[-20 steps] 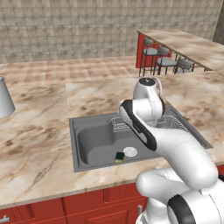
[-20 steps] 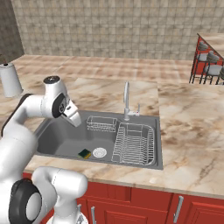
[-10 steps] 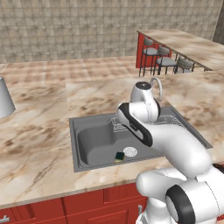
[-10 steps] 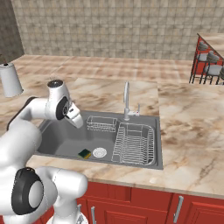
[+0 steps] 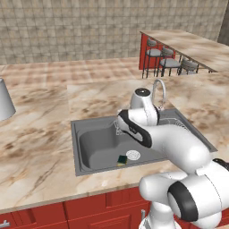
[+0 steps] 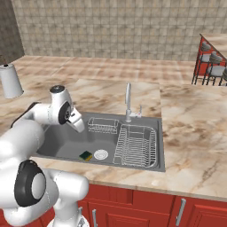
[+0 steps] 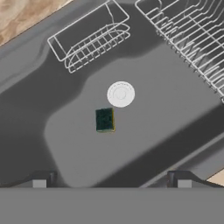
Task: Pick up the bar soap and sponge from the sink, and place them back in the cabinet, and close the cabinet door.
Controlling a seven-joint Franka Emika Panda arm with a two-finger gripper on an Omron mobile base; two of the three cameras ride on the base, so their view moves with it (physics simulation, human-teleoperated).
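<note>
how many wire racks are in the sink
2. A small wire basket sits at the back of the sink, near the tap. A larger dish rack fills the right side, beside the drain.

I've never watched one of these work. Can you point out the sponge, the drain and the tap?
sponge (image 7: 104, 119), hand view, on its dark green top face.
drain (image 7: 120, 94), hand view, on the white disc's middle.
tap (image 6: 128, 101), right base view, on its upright chrome spout.
</note>
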